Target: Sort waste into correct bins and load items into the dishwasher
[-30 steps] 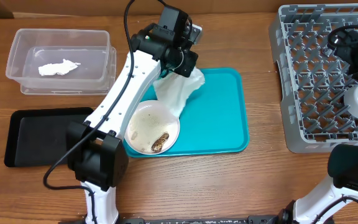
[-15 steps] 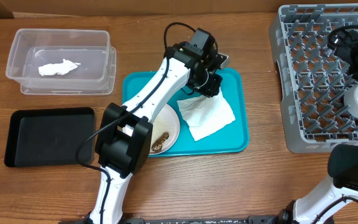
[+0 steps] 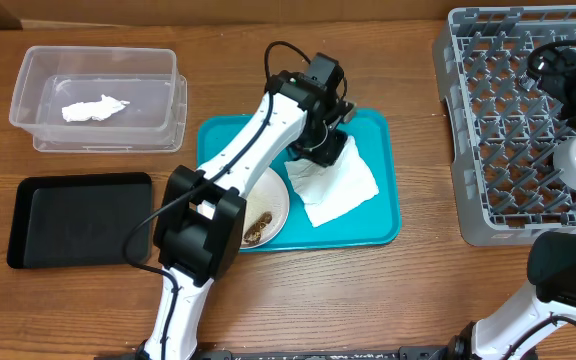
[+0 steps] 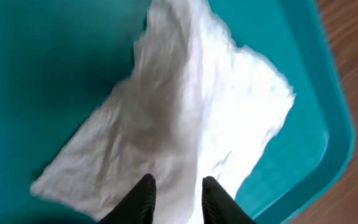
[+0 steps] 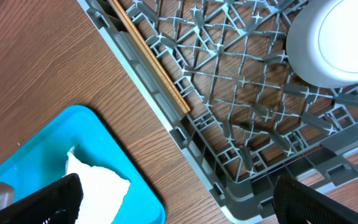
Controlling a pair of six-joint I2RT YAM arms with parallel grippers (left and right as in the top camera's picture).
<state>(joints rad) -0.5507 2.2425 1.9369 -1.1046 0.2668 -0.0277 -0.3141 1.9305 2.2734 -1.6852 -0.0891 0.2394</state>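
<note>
A white paper napkin (image 3: 338,187) lies spread on the right half of the teal serving tray (image 3: 370,135). My left gripper (image 3: 320,152) hovers over its upper left corner. In the left wrist view the gripper (image 4: 178,196) has its two black fingers a little apart, open, with the napkin (image 4: 185,118) flat beneath them. A small white bowl (image 3: 268,205) with a brown food lump (image 3: 256,228) sits at the tray's left. My right gripper (image 5: 179,205) hangs wide open over the corner of the grey dish rack (image 3: 498,215), which holds chopsticks (image 5: 151,59) and a white dish (image 5: 337,43).
A clear tub (image 3: 30,75) at the far left holds one crumpled napkin (image 3: 94,108). A shallow black tray (image 3: 78,220) lies in front of the tub. Bare wood separates the teal tray from the rack.
The left arm swung the napkin from the tray's upper left to its right half and laid it down. Its fingers then parted off the napkin. The right arm stayed put.
</note>
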